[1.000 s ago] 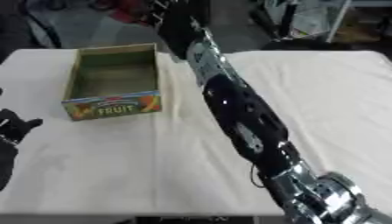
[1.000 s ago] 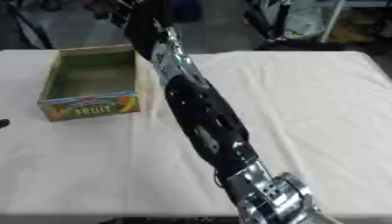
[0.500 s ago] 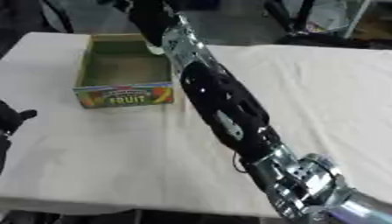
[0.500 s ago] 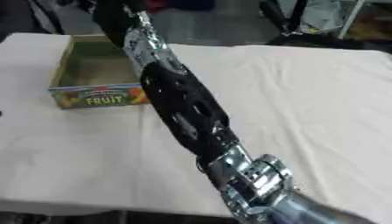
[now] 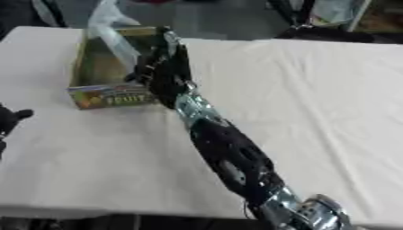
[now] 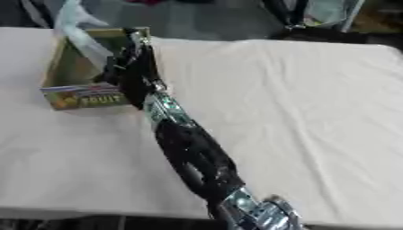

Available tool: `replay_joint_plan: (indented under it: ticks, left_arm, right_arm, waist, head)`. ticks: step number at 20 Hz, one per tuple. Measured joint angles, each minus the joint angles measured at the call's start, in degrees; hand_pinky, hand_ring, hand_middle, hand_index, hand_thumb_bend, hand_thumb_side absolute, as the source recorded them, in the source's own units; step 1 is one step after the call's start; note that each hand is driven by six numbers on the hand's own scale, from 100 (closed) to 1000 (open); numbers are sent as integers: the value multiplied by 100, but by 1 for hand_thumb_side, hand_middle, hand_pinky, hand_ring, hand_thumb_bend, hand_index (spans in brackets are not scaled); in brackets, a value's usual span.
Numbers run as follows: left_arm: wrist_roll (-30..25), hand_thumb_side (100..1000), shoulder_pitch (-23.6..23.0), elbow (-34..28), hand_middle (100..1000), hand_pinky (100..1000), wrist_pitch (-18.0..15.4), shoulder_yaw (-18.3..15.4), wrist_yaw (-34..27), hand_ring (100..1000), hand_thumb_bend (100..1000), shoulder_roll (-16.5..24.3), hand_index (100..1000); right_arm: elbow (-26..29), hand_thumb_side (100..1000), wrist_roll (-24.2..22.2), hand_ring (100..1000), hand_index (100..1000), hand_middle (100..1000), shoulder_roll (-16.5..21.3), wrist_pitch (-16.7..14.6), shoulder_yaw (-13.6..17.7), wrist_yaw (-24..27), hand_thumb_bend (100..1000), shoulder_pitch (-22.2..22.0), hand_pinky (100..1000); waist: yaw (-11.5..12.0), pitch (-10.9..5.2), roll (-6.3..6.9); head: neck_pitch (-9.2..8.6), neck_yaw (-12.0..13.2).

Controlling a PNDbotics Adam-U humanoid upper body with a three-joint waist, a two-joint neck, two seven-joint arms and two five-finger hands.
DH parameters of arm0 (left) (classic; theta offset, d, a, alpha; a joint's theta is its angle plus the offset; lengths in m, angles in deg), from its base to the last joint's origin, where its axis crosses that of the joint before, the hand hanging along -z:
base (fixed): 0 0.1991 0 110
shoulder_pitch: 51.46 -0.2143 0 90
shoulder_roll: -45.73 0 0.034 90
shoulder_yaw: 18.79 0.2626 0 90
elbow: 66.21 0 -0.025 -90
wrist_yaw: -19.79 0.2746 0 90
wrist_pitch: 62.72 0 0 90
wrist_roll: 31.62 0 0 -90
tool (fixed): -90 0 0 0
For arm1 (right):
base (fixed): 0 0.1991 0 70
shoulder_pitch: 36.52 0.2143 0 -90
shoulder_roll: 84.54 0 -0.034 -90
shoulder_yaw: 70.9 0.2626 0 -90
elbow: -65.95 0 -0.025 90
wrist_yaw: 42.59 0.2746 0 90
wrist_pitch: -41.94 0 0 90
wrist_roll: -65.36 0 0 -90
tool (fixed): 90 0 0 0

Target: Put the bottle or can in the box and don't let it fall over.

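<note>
In the left eye view your right hand (image 5: 161, 74) reaches over the right wall of the box (image 5: 106, 96), which sits near the bench's (image 5: 315, 90) far left corner, and its fingers are curled around a clear, pale bottle (image 5: 110, 31) tilted above the box's inside. Your left hand (image 5: 9, 120) shows at the left edge, though you cannot tell how its fingers are set. In the right eye view your right arm (image 6: 185, 152) crosses the bench from the near edge and hides the box's right side; what lies inside cannot be made out.

Right arm mostly black – glossy bulged forearm shell, silver metal joint behind the wrist, larger silver joint with ribbed rings at the near end, black right hand (image 5: 160, 74), black left hand (image 5: 9, 120) – matte, partly cropped
</note>
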Motion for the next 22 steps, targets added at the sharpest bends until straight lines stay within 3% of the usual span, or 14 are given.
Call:
replay_joint_plan:
  ticks: [8,14,18,22]
  left_arm:
    - [33,1000,-79,0,356,626,-24,-35,1,344,508,3,937]
    - [83,1000,-240,2,356,625,-32,-100,32,343,511,14,937]
    - [152,1000,-398,4,356,625,-68,-188,63,342,511,64,937]
    - [241,1000,-539,4,355,626,-109,-290,116,341,509,82,936]
  right_arm:
    - [22,967,150,323,1000,296,288,-157,194,51,175,46,453]
    - [1126,888,126,454,1000,400,984,-270,250,670,111,182,535]
    - [2216,871,177,487,1000,432,1747,-315,240,1049,100,-396,569]
    - [3260,847,295,555,1000,487,2372,-414,298,1263,100,-1509,638]
  waist:
    - [-181,-69,-3]
    - [-481,-195,-70]
    - [-814,-328,-142]
    - [-1161,-373,-220]
  head:
    - [0,80]
    - [0,236]
    - [0,432]
    - [0,666]
